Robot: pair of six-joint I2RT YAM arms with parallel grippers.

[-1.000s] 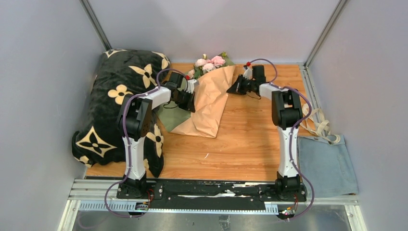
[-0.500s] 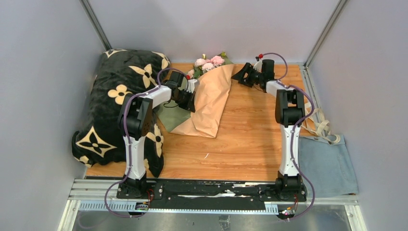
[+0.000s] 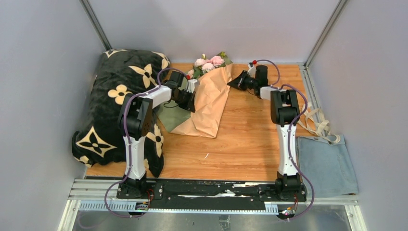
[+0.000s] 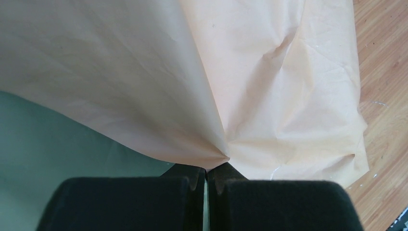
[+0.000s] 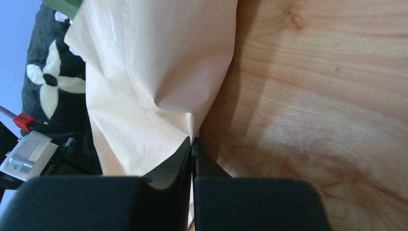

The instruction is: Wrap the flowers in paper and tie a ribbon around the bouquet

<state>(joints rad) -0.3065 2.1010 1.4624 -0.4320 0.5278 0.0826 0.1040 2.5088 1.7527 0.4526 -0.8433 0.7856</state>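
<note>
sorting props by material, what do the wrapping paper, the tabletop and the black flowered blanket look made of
The paper: thin peach-tan paper, mostly matte, holding sharp creases. The table: wood or wood-look laminate, smooth, grain lines visible; cannot tell which. The blanket: plush, fleece-like fabric, black with cream flowers, slumped in soft folds.

The stems of the flowers (image 3: 210, 62) are hidden by the paper (image 3: 207, 103), which is cut off by both wrist views' edges.
</note>
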